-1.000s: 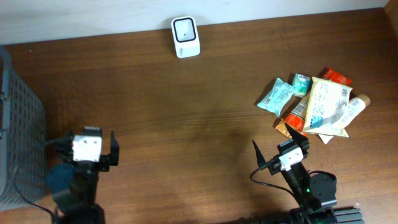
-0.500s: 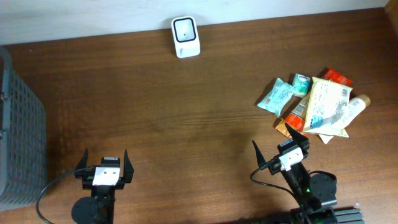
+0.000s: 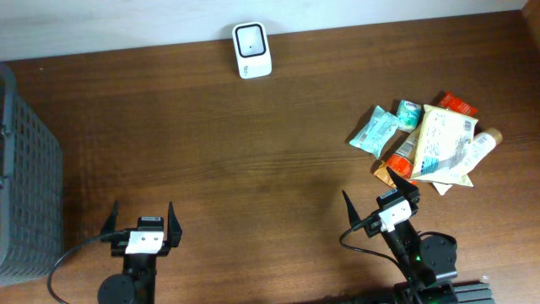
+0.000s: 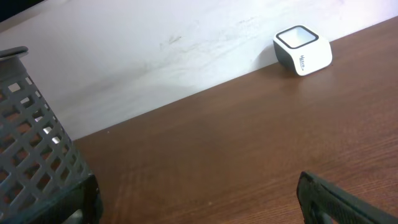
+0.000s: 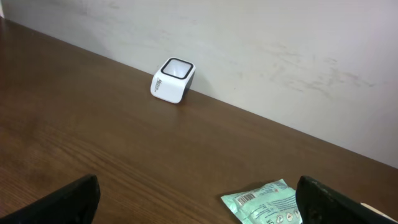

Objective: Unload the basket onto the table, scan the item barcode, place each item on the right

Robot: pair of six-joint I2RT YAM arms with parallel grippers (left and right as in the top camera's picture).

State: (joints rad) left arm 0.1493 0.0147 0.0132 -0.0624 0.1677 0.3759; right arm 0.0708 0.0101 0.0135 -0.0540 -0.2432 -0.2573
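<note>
A white barcode scanner (image 3: 251, 51) stands at the table's far edge against the wall; it also shows in the left wrist view (image 4: 302, 50) and the right wrist view (image 5: 173, 80). Several packaged items lie in a pile (image 3: 430, 143) at the right. A mint-green packet (image 3: 375, 129) lies at the pile's left edge, its barcode facing up in the right wrist view (image 5: 267, 202). My right gripper (image 3: 375, 190) is open just in front of the pile, holding nothing. My left gripper (image 3: 143, 211) is open at the near left over bare wood, also empty.
A grey mesh basket (image 3: 25, 169) stands at the left edge, close to the left finger in the left wrist view (image 4: 31, 143). A cream packet (image 3: 443, 139), a red packet (image 3: 456, 104) and a white tube (image 3: 481, 143) are in the pile.
The left arm has swung away from the basket, to the right and toward the near edge, and now points at the far wall. The right arm and the items have not moved.
</note>
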